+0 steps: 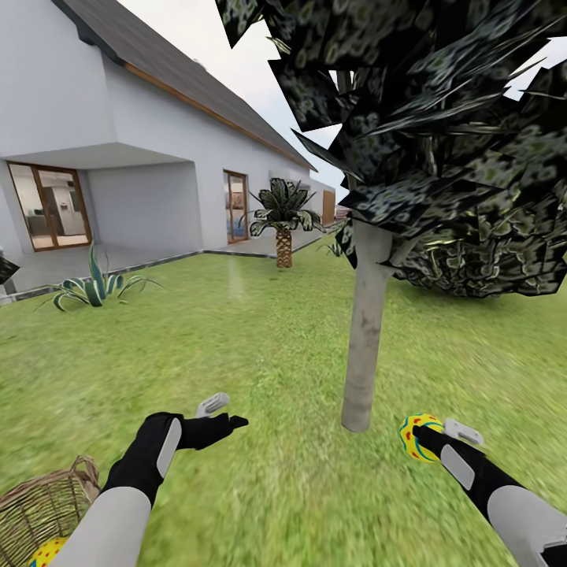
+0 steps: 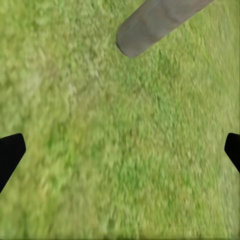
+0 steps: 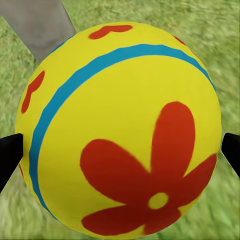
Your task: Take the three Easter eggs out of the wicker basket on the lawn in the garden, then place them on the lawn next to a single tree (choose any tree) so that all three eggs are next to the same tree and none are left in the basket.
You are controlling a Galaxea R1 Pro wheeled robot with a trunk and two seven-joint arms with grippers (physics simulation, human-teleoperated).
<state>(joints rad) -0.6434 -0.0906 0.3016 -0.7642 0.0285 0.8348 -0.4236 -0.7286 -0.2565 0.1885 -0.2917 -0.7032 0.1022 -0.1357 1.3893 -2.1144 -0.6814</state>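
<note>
Now our right gripper [image 1: 419,439] pinches a yellow flower-painted Easter egg [image 3: 120,130] beside the pale grey trunk [image 1: 367,331]; released high, it may roll away (our left gripper [image 1: 224,413] is spread, empty).

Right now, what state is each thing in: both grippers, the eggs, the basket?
Left gripper: open, empty, over the lawn.
Right gripper: shut on an Easter egg, near the tree trunk's base.
Wicker basket: upright on the grass, an egg showing inside.
Third egg: cannot tell.
</note>
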